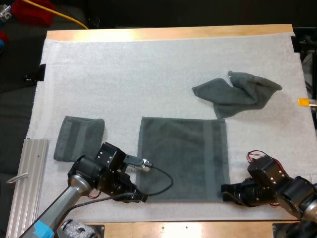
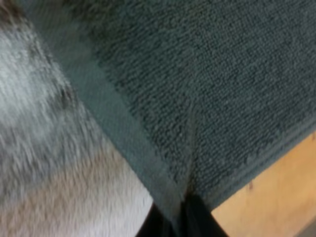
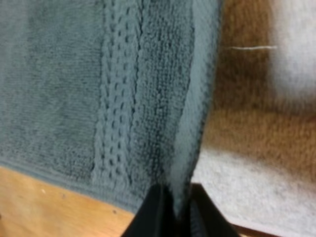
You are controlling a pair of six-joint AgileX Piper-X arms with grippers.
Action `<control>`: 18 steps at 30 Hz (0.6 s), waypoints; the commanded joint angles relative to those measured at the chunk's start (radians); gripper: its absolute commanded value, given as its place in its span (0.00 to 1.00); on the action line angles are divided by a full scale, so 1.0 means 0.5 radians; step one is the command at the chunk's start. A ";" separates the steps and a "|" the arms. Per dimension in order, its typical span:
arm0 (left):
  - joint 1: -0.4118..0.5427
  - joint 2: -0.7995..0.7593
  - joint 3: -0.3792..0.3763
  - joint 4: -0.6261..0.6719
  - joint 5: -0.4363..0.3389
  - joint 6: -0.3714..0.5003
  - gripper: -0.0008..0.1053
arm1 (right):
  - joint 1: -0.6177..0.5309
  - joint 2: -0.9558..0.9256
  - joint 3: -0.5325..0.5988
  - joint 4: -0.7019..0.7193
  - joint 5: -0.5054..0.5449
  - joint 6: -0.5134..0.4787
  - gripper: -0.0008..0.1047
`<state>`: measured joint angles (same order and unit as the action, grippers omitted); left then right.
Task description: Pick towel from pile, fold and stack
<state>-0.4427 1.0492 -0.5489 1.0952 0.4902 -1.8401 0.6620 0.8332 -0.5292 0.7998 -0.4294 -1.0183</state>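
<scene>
Now we hold the flat towel (image 1: pixel 183 158) at both of its near corners. Our left gripper (image 1: pixel 140 198) sits at the near left corner. In the left wrist view its black fingers (image 2: pixel 202 222) are pinched on the towel's hem, with cloth pressed between them. Our right gripper (image 1: pixel 226 191) sits at the near right corner. In the right wrist view its fingers (image 3: pixel 148 212) clamp the edge strip from both sides, and that edge stands up a little between them. The towel lies spread as a near square in the middle of the white mat (image 1: pixel 124 74), its near edge close to the bare wood of the table (image 1: pixel 198 229). A crumpled towel (image 1: pixel 237 94) lies farther back and to the right, its near tip touching the flat one. A small folded towel (image 1: pixel 78 138) rests to the left, near our left arm. A ribbed metal rail (image 1: pixel 27 178) lies at the mat's left edge.
</scene>
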 commanded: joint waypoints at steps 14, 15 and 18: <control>-0.010 -0.179 -0.021 0.212 -0.036 0.189 0.01 | 0.375 0.000 -0.036 0.089 0.118 0.210 0.03; -0.010 -0.179 -0.021 0.186 -0.013 0.189 0.01 | 0.375 0.000 -0.036 0.064 0.143 0.263 0.03; -0.010 -0.147 -0.021 0.121 0.087 0.183 0.01 | 0.375 0.000 -0.036 -0.029 0.202 0.369 0.03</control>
<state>-0.4427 0.9718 -0.5521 1.1597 0.5235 -1.7510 0.8497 0.8332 -0.5415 0.7862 -0.3457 -0.8452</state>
